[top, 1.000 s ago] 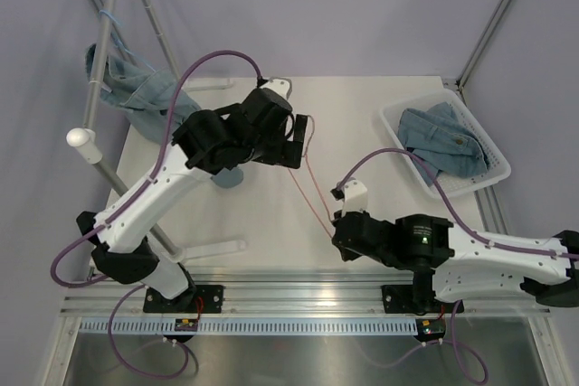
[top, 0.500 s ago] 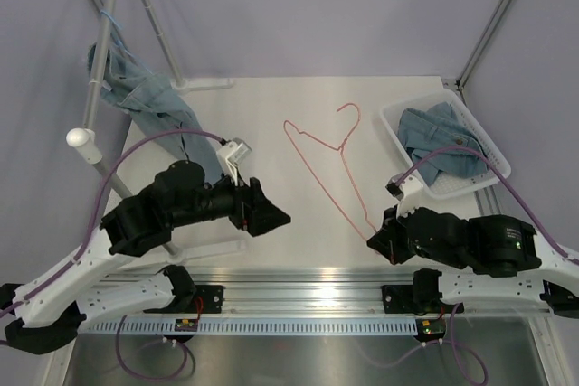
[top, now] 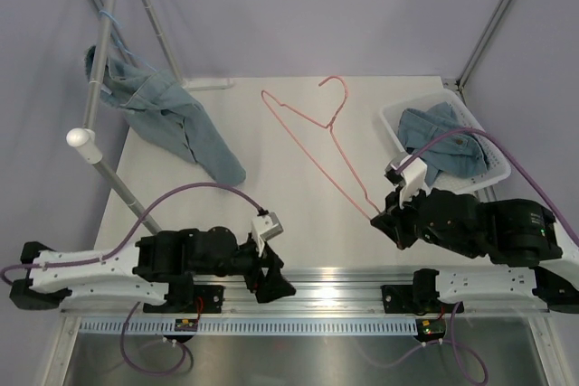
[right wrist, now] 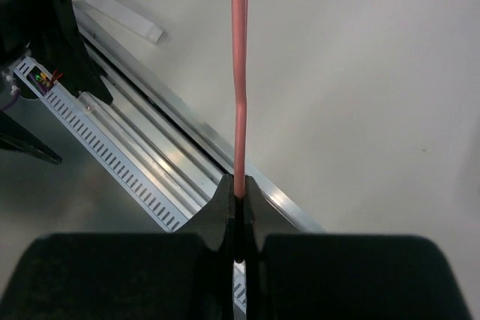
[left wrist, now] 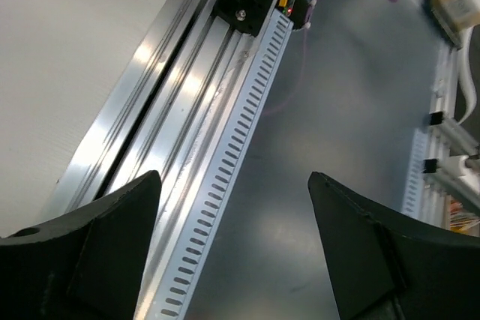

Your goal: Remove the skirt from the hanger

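Observation:
The pink wire hanger is bare, and runs from its hook at the back of the table to my right gripper. My right gripper is shut on the hanger's near end. In the right wrist view the wire rises straight out of the closed right gripper. A denim skirt hangs from the rack pole at the left, and its lower end lies on the table. My left gripper is open and empty over the front rail. In the left wrist view the left gripper frames only rail and metal.
A white basket at the right back holds another denim garment. The clothes rack's pole and legs stand along the left side. The slotted aluminium rail runs along the front edge.
My left arm has drawn back from mid-table to the front rail. My right gripper still holds the hanger, which has swung left and back.

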